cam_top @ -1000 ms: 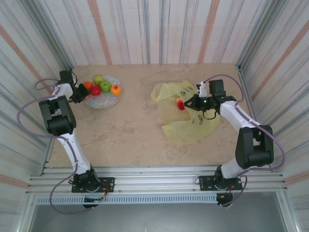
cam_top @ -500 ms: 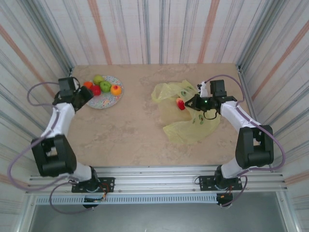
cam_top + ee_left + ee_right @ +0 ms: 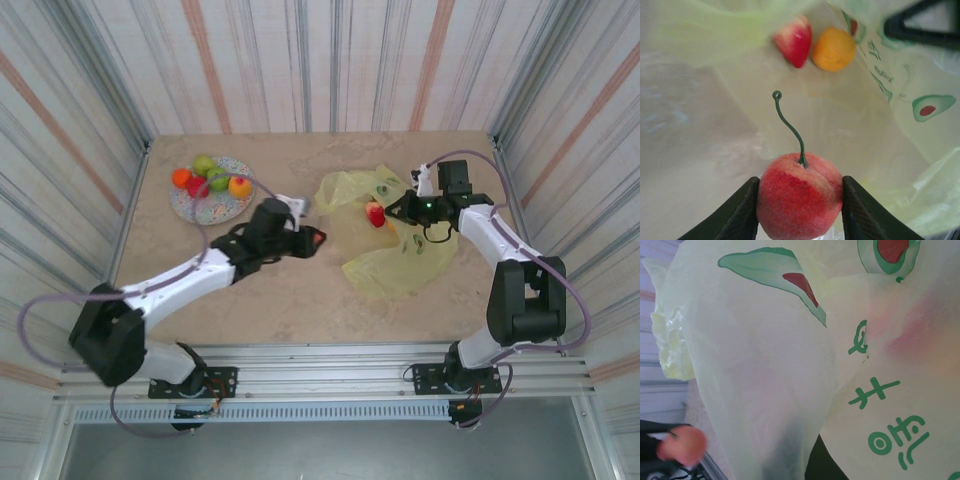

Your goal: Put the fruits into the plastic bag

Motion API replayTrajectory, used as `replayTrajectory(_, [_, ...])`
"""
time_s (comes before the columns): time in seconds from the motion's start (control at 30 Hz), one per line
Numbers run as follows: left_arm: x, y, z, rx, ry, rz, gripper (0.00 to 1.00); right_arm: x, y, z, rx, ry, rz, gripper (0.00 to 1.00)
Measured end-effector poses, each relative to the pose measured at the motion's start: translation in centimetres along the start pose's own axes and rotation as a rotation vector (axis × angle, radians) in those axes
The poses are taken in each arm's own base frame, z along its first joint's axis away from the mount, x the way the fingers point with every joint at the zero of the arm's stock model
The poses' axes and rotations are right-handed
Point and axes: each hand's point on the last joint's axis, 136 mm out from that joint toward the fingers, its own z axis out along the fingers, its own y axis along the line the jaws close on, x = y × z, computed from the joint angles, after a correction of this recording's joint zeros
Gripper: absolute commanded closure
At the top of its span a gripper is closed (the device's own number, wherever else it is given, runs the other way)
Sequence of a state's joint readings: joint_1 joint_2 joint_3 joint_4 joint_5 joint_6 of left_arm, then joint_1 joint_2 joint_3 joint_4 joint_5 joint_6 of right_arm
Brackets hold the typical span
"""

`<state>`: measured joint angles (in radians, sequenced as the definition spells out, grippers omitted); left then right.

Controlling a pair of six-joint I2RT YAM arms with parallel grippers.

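Right now the left gripper [image 3: 312, 238] reaches out over the middle of the table [image 3: 300, 295]. Its jaws are clenched on a stemmed fruit [image 3: 800, 197], red and fuzzy-looking, with a thin curled green stem standing up from its top. The left wrist view shows the two dark fingers [image 3: 737, 215] pressed against either side of that fruit, which hangs just in front of the open mouth of the plastic bag [image 3: 395, 262].

The bag lies crumpled on the right half of the table. It is yellow-green and see-through, printed with green avocado halves [image 3: 772, 265] and green lettering. Seen through the mouth from the left wrist, a red-and-pale fruit [image 3: 795, 40] and a round orange fruit [image 3: 834, 48] lie side by side inside it, touching or nearly so. From above, the red one shows at the bag's opening on its far left side.

The right gripper [image 3: 395, 211] sits at the bag's far edge, just right of that fruit. Its jaws are closed on the plastic film and hold that edge up, and the film drapes right across the right wrist camera.

Well apart, near the far left corner of the table, a speckled plate [image 3: 205, 210] carries five more fruits:
- a small orange fruit [image 3: 181, 177] at its left rim
- a pale green fruit [image 3: 204, 164] at the back
- a dark red fruit [image 3: 198, 186]
- a second green fruit [image 3: 218, 180] in the middle
- a yellow-orange fruit [image 3: 240, 186] on the right

They crowd close together.
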<state>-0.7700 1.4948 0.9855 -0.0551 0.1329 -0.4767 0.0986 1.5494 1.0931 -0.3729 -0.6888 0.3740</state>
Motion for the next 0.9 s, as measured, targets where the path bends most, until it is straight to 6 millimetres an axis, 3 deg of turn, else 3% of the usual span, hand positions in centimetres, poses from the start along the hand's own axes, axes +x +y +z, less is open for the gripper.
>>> replayTrajectory(0.13, [-0.8, -1.7, 4.2, 0.020, 0.020, 0.071, 0.56, 0.3, 0.0, -0.1, 0.006, 0.021, -0.006, 1.00])
replayTrajectory(0.33, [-2.8, -2.6, 9.9, 0.053, -0.001, 0.098, 0.56, 0.8, 0.6, -0.3, -0.018, 0.046, 0.000, 1.00])
replayTrajectory(0.5, [-0.9, -3.9, 14.1, 0.108, 0.021, 0.087, 0.51, 0.4, 1.4, -0.3, -0.058, 0.026, 0.019, 1.00])
replayTrajectory(0.6, [0.6, -5.0, 15.8, 0.141, 0.025, 0.049, 0.50, 0.1, 1.7, -0.7, -0.072, -0.006, 0.043, 1.00])
replayTrajectory(0.73, [0.2, -6.0, 16.9, 0.201, -0.017, 0.005, 0.44, 0.0, 1.2, -0.7, -0.071, -0.025, 0.088, 1.00])
replayTrajectory(0.9, [-0.5, -6.8, 16.9, 0.241, -0.046, -0.014, 0.30, -0.1, 1.4, -0.7, -0.084, -0.030, 0.096, 1.00])
